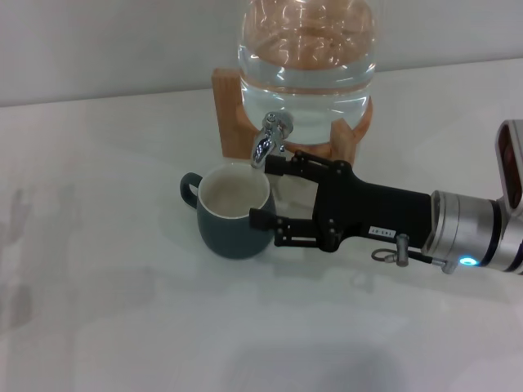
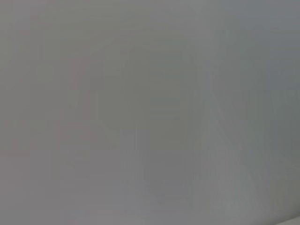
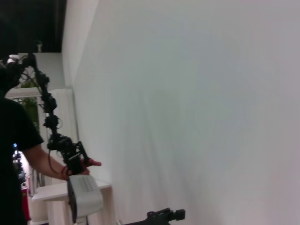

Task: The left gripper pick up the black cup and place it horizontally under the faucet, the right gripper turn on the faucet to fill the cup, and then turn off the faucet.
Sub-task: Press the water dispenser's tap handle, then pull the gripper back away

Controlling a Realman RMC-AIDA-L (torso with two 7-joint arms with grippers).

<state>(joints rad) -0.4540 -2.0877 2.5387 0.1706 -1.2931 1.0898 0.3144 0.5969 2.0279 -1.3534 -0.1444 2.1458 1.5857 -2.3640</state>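
Observation:
The black cup stands upright on the white table, handle to the left, its cream inside showing. Its rim sits just below the spout of the chrome faucet. I see no water stream. My right gripper reaches in from the right with its fingers spread. The upper finger lies just right of the spout, and the lower finger is in front of the cup's right side. The left gripper is out of view. The left wrist view shows only a blank grey surface.
The clear glass water jar sits in a wooden stand behind the cup. The white table stretches left and to the front. The right wrist view shows a white wall and a person close by.

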